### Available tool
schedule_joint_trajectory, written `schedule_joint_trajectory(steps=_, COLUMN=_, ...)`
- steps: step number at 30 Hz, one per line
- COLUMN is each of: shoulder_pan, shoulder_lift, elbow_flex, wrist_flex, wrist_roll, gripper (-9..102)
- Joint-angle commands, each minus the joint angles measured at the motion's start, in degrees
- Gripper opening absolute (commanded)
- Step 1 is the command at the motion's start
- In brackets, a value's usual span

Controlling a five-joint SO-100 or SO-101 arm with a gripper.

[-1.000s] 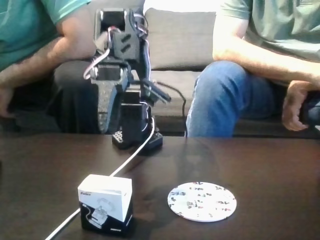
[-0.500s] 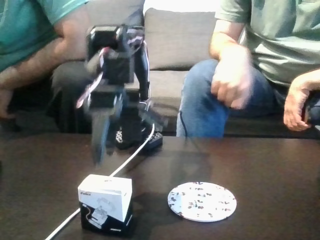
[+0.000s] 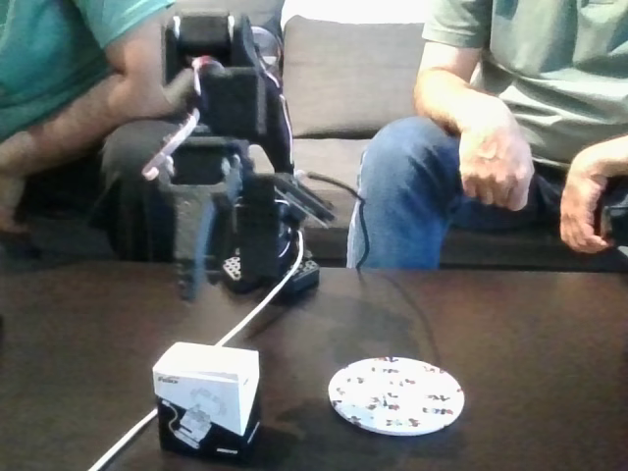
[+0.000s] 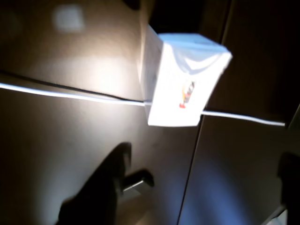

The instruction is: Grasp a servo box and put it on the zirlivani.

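The arm has swung since a moment ago. It was blurry and leaning low toward the servo box [image 3: 207, 399]. Now it is sharper and its gripper [image 3: 196, 270] hangs a bit higher, behind the box and well above the dark table [image 3: 530, 324]. In the wrist view the gripper [image 4: 201, 187] looks spread wide, with one dark finger low on the left and the other at the right edge. Nothing is between them.

The servo box has not moved. It sits near the front of the table, on the left in the fixed view, with a white cable [image 3: 257, 309] running just beside it. In the wrist view the box [image 4: 183, 79] is bright white and lies ahead of the fingers, not touching them.

The zirlivani [image 3: 395, 394] is flat on the table to the right of the box, near it but apart. It is bare.

A person's hand [image 3: 496, 162] on the right was a blur before and now rests by the knee.

So I think the arm is lining up over the box. The grab is not done yet.
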Motion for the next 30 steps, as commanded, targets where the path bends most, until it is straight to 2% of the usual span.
schedule_joint_trajectory(steps=1, shoulder_pan=-0.53, shoulder_lift=-1.14, elbow_flex=-2.11, wrist_flex=0.70, wrist_roll=0.53, gripper=39)
schedule_joint_trajectory(steps=30, shoulder_pan=2.90, shoulder_lift=-15.47, elbow_flex=-2.46, wrist_flex=-0.88, wrist_roll=0.09, gripper=39)
